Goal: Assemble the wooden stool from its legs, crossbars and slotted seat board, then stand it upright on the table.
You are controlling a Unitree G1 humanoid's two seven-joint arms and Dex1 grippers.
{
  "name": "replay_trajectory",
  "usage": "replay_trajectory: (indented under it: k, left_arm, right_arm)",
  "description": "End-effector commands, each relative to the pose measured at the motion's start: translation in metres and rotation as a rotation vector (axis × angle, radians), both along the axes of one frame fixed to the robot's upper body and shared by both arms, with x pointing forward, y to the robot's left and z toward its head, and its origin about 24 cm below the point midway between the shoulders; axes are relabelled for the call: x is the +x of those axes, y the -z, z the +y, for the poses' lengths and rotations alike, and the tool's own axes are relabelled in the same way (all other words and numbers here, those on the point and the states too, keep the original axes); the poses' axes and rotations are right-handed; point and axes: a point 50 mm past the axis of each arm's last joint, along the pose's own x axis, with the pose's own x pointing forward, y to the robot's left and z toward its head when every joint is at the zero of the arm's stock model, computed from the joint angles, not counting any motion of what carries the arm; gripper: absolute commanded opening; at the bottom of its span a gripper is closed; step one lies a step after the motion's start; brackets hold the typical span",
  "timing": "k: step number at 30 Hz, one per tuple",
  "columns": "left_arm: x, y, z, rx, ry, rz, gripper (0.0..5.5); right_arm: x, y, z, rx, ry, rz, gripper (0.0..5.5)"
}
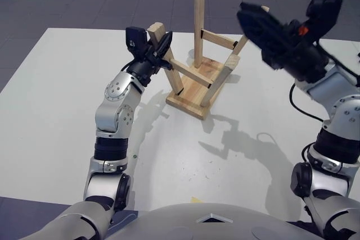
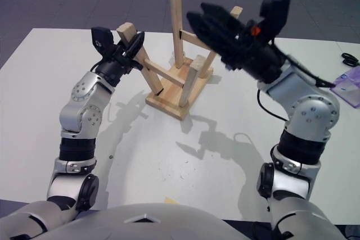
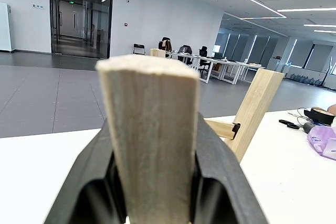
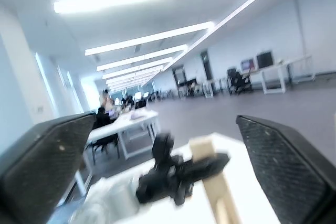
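Note:
The wooden stool stands upside down on the white table (image 1: pixel 62 99), its seat board (image 1: pixel 191 100) lowest and its legs pointing up. Crossbars (image 1: pixel 191 73) join the legs. My left gripper (image 1: pixel 159 46) is shut on the top end of the near-left leg (image 1: pixel 174 80), which the left wrist view shows pinched between the black fingers (image 3: pixel 89 182). My right gripper (image 2: pixel 211 21) hangs open in the air above the stool's right side, apart from it. It hides part of the far right leg (image 1: pixel 243 42). The tall back leg (image 1: pixel 198 26) stands free.
Scissors (image 2: pixel 350 58) and a purple bag (image 2: pixel 349 85) lie at the table's right edge. Bare tabletop stretches in front of the stool and to its left. Dark floor surrounds the table.

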Motion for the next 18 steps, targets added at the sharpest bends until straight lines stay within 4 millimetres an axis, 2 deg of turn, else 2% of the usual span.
replay_trajectory:
  k: [1,4,7,12,18]
  left_arm:
    - [-0.008,0.033,-0.003,0.049,0.113,0.149,1.04]
    - [-0.008,0.025,-0.003,0.073,0.187,0.118,1.04]
    - [-0.010,0.020,-0.008,0.107,0.264,0.099,1.04]
    - [-0.012,0.022,-0.015,0.125,0.308,0.102,1.04]
    - [-0.015,0.026,-0.015,0.091,0.312,0.128,1.04]
  right_arm:
    - [0.039,0.016,-0.003,-0.094,0.244,0.074,5.40]
    - [0.051,0.032,0.000,-0.138,0.239,0.094,5.40]
    - [0.053,0.040,0.007,-0.180,0.168,0.085,5.40]
    - [0.035,0.057,0.027,-0.256,-0.038,0.054,5.40]
    - [0.033,0.088,0.040,-0.344,0.011,0.100,5.40]
